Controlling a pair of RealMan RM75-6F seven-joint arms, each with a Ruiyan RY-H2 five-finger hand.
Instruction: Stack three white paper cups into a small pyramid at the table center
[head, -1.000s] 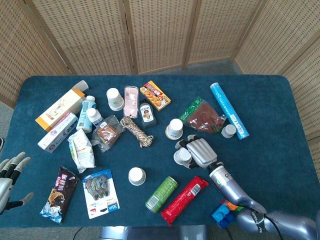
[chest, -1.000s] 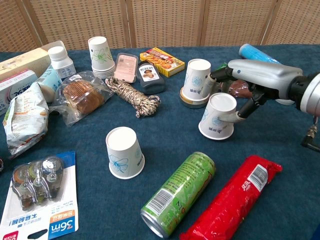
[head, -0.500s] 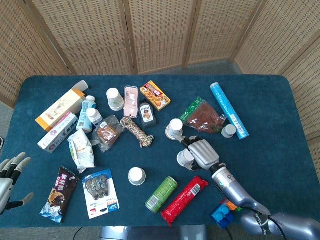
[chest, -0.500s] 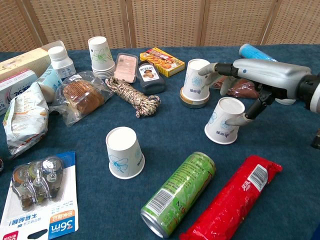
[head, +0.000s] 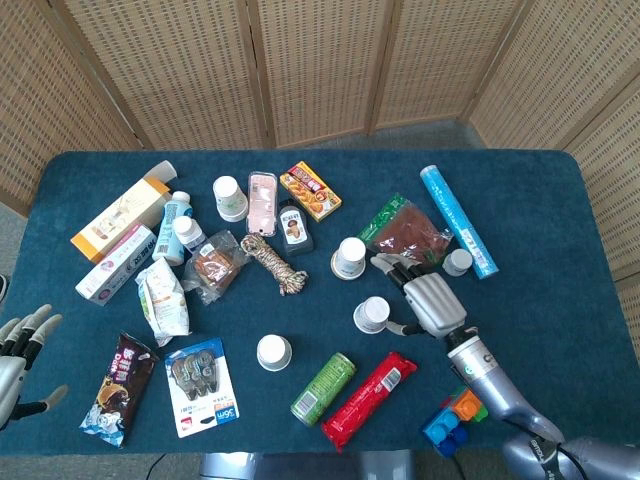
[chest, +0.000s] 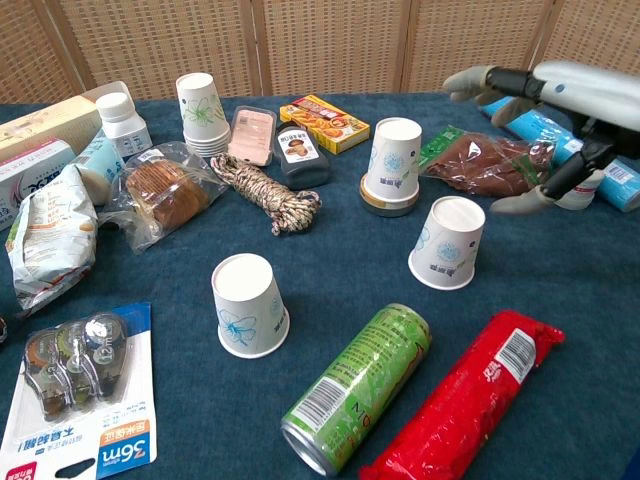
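My right hand (chest: 545, 120) has lifted, fingers spread and empty, off the inverted white paper cup (chest: 447, 242); next I gather the base cups.

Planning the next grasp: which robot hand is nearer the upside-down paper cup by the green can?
Right. The right robot hand hovers open just right of that cup, not touching it. The left robot hand is far off at the table's left edge.

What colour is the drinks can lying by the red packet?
Green, clearest in the chest view: drinks can.
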